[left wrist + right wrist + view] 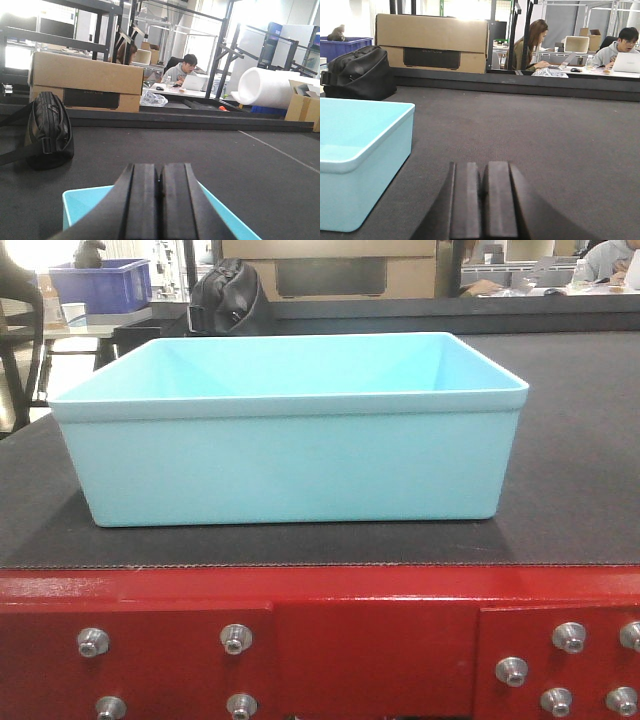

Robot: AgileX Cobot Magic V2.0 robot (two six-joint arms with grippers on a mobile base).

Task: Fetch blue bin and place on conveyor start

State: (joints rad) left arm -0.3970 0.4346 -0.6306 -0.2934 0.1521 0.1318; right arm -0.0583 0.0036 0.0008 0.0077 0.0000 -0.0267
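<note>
The bin [290, 430] sits on the belt [570, 460], just behind the red frame [370, 640]. Both grippers, left [160, 200] and right [482, 200], are pressed closed and empty; a careless retreat could nudge the bin askew.

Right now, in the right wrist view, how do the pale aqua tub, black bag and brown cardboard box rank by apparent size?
1. Pale aqua plastic tub, though it is nearest and cut off
2. Brown cardboard box
3. Black fabric bag

You see the left gripper [160, 210] cut off by the bottom edge, its fingers [142, 205] hiding much of the blue bin [82, 207]. Toward 9 o'clock in the right wrist view, the bin is cropped.
</note>
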